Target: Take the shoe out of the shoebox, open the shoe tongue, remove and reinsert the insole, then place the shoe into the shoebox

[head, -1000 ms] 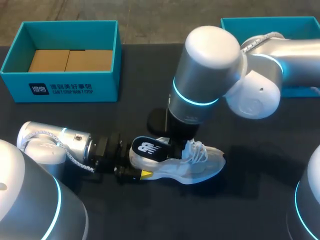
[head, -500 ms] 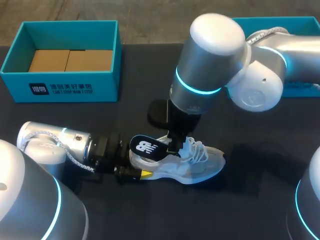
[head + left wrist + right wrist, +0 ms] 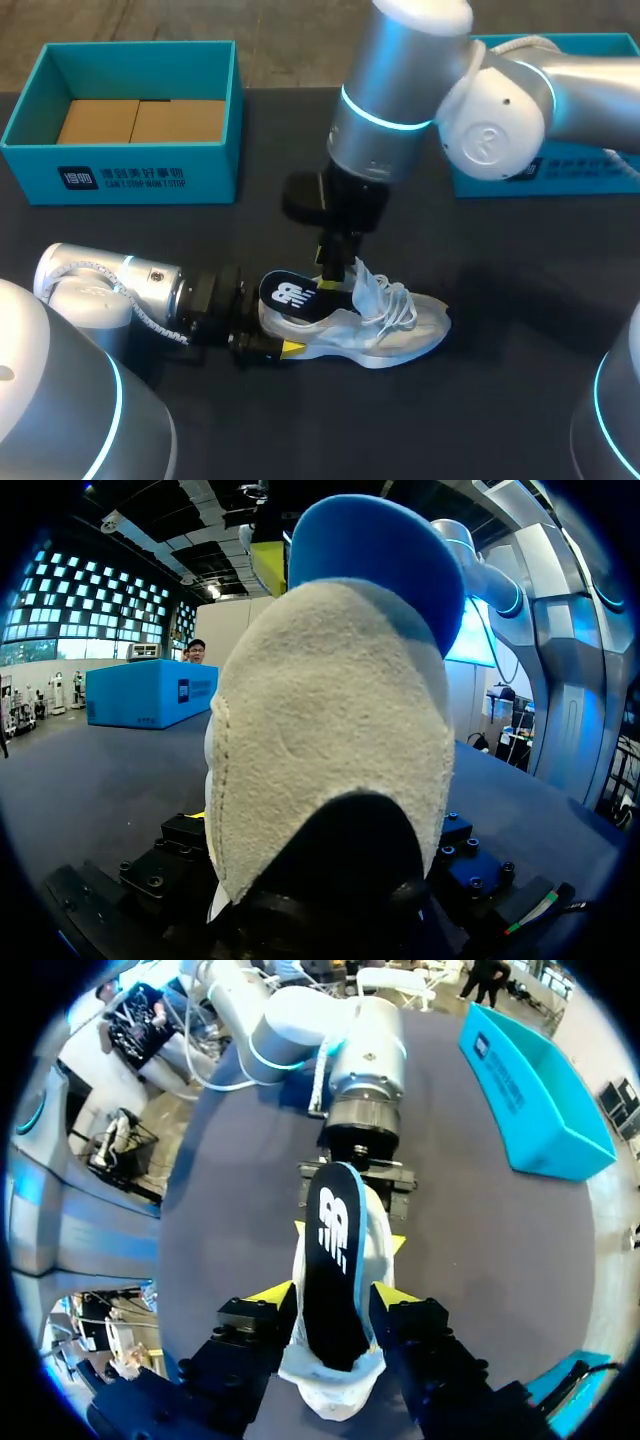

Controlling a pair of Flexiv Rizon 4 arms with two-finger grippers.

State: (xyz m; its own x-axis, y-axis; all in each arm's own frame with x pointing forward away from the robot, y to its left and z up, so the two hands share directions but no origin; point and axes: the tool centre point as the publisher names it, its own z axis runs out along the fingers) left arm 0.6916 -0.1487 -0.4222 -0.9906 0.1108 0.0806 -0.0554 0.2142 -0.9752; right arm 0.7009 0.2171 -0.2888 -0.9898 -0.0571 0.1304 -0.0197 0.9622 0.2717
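Note:
A white mesh shoe lies on its sole on the dark table, toe to the right. My left gripper is open around its heel, one yellow tip along each side, and the heel fills the left wrist view. A black insole with a white logo sticks up out of the shoe's opening, slanting back over the heel. My right gripper comes down from above and is part open at the insole, near its front end. The white tongue stands up beside it.
An open teal shoebox with brown cardboard inside stands at the back left. A second teal box sits at the back right, partly behind my right arm. Bare table lies in front of and to the right of the shoe.
My right arm has risen and shifted left, and the tongue now stands higher. The insole stays over the heel. The left arm and the shoe have not moved.

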